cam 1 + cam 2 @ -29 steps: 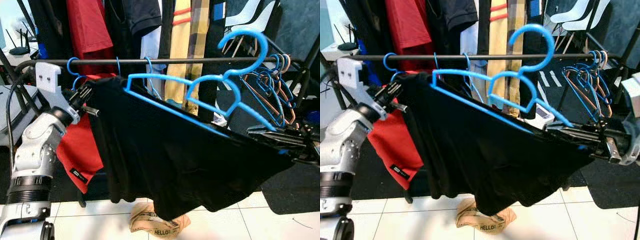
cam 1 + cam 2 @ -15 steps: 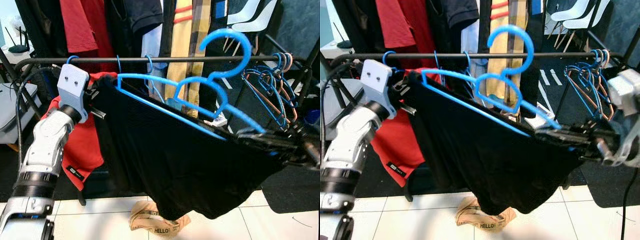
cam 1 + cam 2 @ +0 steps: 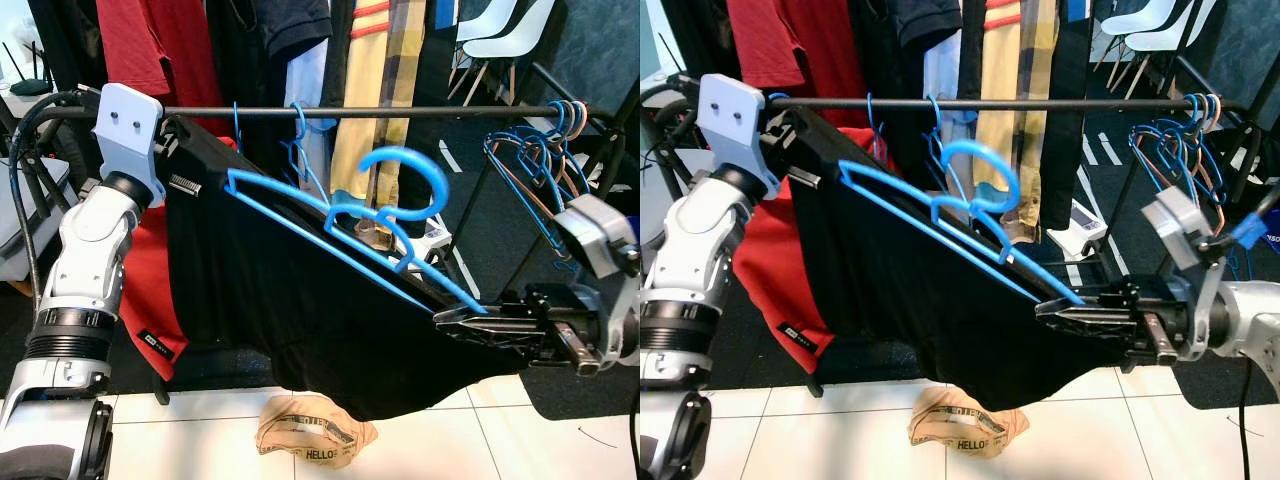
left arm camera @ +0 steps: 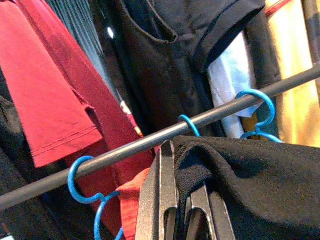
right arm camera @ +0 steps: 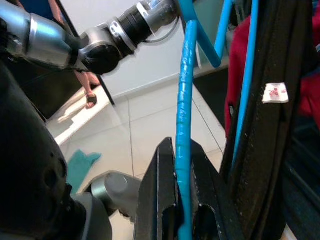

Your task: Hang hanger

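Your blue hanger (image 3: 340,235) sat tilted across the middle of the frame, carrying a black garment (image 3: 290,310) that sagged below it toward the tiled floor (image 3: 450,440). Its big hook (image 3: 405,180) hovered below the black rail (image 3: 400,111), not on it.

Your right end effector (image 3: 470,322) was at the lower right of the frame, fingers clenched on the hanger's lower arm tip; the right wrist view showed the blue bar pinched between the two black fingers (image 5: 160,200).

Your left end effector (image 4: 177,200) was up at the upper left of the frame, just under the rail, fingers closed on a bunched fold of the black garment at the hanger's high end. In the left wrist view that fold swelled out over the fingertips, with a small blue hook (image 4: 80,180) looped on the rail beside it.

Behind the rail hung a red shirt (image 3: 150,50), a dark shirt (image 3: 290,30) and a yellow striped garment (image 3: 375,90). A bunch of empty hangers (image 3: 545,150) clustered at the rail's right end. A crumpled brown paper bag (image 3: 310,435) lay on the floor beneath the garment.
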You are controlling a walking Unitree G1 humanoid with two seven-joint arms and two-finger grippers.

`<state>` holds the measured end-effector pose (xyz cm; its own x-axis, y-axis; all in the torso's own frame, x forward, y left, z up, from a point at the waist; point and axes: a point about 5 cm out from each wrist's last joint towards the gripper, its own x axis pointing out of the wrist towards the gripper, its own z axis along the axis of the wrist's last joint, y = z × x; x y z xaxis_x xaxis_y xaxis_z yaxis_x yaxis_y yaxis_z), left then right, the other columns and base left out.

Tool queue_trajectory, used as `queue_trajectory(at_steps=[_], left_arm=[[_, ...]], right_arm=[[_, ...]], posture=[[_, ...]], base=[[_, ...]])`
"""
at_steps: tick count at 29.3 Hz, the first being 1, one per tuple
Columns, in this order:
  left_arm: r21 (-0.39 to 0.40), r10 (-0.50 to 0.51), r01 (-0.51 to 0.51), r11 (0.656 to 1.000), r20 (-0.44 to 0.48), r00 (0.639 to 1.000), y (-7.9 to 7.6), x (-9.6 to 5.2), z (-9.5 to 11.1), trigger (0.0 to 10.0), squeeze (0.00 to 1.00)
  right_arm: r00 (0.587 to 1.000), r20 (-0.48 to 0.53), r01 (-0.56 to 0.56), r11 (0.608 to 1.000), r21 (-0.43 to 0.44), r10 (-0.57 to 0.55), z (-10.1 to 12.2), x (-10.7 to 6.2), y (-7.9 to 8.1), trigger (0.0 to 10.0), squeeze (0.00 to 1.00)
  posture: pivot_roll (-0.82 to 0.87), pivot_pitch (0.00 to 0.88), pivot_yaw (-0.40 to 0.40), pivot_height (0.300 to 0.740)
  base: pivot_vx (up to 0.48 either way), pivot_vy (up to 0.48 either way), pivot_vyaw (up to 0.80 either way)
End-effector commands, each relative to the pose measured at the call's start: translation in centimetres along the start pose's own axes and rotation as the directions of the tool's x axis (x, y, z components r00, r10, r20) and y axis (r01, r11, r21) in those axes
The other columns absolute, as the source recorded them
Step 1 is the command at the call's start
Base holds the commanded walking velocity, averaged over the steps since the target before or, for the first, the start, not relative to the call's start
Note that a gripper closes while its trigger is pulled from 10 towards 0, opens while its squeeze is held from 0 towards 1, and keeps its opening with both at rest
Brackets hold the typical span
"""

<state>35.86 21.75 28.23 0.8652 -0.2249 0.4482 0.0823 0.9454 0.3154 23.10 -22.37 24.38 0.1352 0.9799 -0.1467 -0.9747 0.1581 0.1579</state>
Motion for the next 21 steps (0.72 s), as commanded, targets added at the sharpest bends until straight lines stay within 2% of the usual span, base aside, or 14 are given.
queue_trajectory(at_steps=[1, 2, 4, 5, 6, 7, 8, 9, 10, 12, 18, 19, 20, 21], left_arm=[[-0.045, -0.005, 0.009, 0.999, 0.097, 0.995, 0.4, 0.3, 1.9, 0.6, 0.0], [-0.045, -0.005, 0.009, 0.999, 0.097, 0.995, 0.4, 0.3, 1.9, 0.6, 0.0], [-0.067, -0.24, 0.253, 0.965, 0.166, 0.957, -2.4, -0.2, 2.8, 2.8, 0.0], [-0.067, -0.24, 0.253, 0.965, 0.166, 0.957, -2.4, -0.2, 2.8, 2.8, 0.0], [-0.052, -0.411, 0.422, 0.905, 0.141, 0.901, -4.3, -1.1, 2.3, 4.7, 0.0], [-0.052, -0.411, 0.422, 0.905, 0.141, 0.901, -4.3, -1.1, 2.3, 4.7, 0.0], [-0.053, -0.531, 0.537, 0.842, 0.096, 0.842, -5.8, -2.3, 1.5, 8.6, 0.0], [-0.053, -0.531, 0.537, 0.842, 0.096, 0.842, -5.8, -2.3, 1.5, 8.6, 0.0], [-0.058, -0.613, 0.615, 0.786, 0.053, 0.788, -6.8, -3.4, 0.6, 10.0, 0.0], [-0.045, -0.635, 0.634, 0.772, -0.026, 0.772, -6.7, -4.4, -0.9, 10.0, 0.0], [-0.027, -0.627, 0.627, 0.779, -0.052, 0.777, -6.4, -4.5, -1.3, 10.0, 0.0], [0.03, -0.559, 0.564, 0.825, -0.105, 0.823, -4.8, -4.3, -2.0, 10.0, 0.43], [0.03, -0.559, 0.564, 0.825, -0.105, 0.823, -4.8, -4.3, -2.0, 10.0, 0.43], [0.071, -0.499, 0.508, 0.858, -0.119, 0.859, -3.5, -4.0, -2.1, 10.0, 0.37]], right_arm=[[0.998, -0.056, 0.02, 1.0, 0.023, -0.019, -0.9, 0.1, -0.1, 10.0, 0.0], [0.998, -0.056, 0.02, 1.0, 0.023, -0.019, -0.9, 0.1, -0.1, 10.0, 0.0], [0.997, -0.047, 0.068, 0.998, 0.011, -0.068, -0.9, -0.1, -0.5, 10.0, 0.0], [0.997, -0.047, 0.068, 0.998, 0.011, -0.068, -0.9, -0.1, -0.5, 10.0, 0.0], [0.996, -0.009, 0.094, 0.996, -0.004, -0.094, -0.3, -0.4, -0.8, 10.0, 0.0], [0.996, -0.009, 0.094, 0.996, -0.004, -0.094, -0.3, -0.4, -0.8, 10.0, 0.0], [0.994, 0.038, 0.108, 0.994, -0.02, -0.107, 0.4, -0.8, -1.0, 10.0, 0.0], [0.994, 0.038, 0.108, 0.994, -0.02, -0.107, 0.4, -0.8, -1.0, 10.0, 0.0], [0.991, 0.085, 0.107, 0.994, -0.032, -0.104, 1.1, -1.1, -0.9, 10.0, 0.0], [0.989, 0.119, 0.091, 0.995, -0.043, -0.085, 1.7, -1.2, -0.7, 10.0, 0.0], [0.99, 0.115, 0.089, 0.995, -0.043, -0.084, 1.6, -1.2, -0.7, 10.0, 0.0], [0.991, 0.108, 0.084, 0.996, -0.04, -0.08, 1.5, -1.3, -0.6, 10.0, 0.0], [0.991, 0.108, 0.084, 0.996, -0.04, -0.08, 1.5, -1.3, -0.6, 10.0, 0.0], [0.993, 0.095, 0.079, 0.996, -0.035, -0.075, 1.4, -1.3, -0.5, 10.0, 0.0]], posture=[[-0.05, 0.085, 0.033, 0.74], [-0.05, 0.085, 0.033, 0.74], [-0.06, 0.077, 0.043, 0.74], [-0.06, 0.077, 0.043, 0.74], [-0.06, 0.073, 0.043, 0.74], [-0.06, 0.073, 0.043, 0.74], [-0.06, 0.071, 0.044, 0.74], [-0.06, 0.071, 0.044, 0.74], [-0.06, 0.07, 0.044, 0.74], [-0.06, 0.066, 0.038, 0.74], [-0.06, 0.066, 0.038, 0.74], [-0.05, 0.063, 0.036, 0.74], [-0.05, 0.063, 0.036, 0.74], [-0.05, 0.063, 0.036, 0.74]], base=[[0.0, 0.0, 0.0], [0.0, 0.0, 0.0], [0.0, 0.0, 0.0], [0.0, 0.0, 0.0], [0.0, 0.0, 0.0], [0.0, 0.0, 0.0], [0.0, 0.0, 0.0], [0.0, 0.0, 0.0], [0.0, 0.0, 0.0], [0.0, 0.0, 0.0], [0.0, 0.0, 0.0], [0.0, 0.0, 0.0], [0.0, 0.0, 0.0], [0.0, 0.0, 0.0]])
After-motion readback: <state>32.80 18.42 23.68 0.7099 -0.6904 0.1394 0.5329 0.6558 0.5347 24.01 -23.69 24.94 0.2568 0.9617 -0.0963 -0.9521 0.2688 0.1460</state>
